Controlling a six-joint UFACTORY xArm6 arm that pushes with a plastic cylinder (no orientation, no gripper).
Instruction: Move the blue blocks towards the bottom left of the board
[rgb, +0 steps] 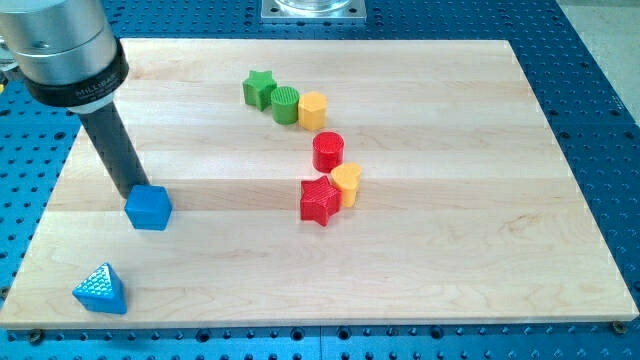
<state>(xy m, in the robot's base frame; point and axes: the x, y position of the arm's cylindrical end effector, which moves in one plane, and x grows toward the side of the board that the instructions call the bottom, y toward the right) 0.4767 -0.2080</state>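
A blue cube-like block (149, 208) lies at the view's left, midway down the wooden board (450, 250). A blue triangular block (101, 290) lies near the board's bottom left corner. My tip (131, 192) stands just up and left of the blue cube-like block, touching or almost touching its top left edge. The dark rod rises from there toward the view's top left.
A green star (259, 89), a green cylinder (286, 104) and a yellow hexagonal block (313, 110) stand in a row at the top centre. Below them are a red cylinder (328, 152), a yellow heart (347, 183) and a red star (320, 201).
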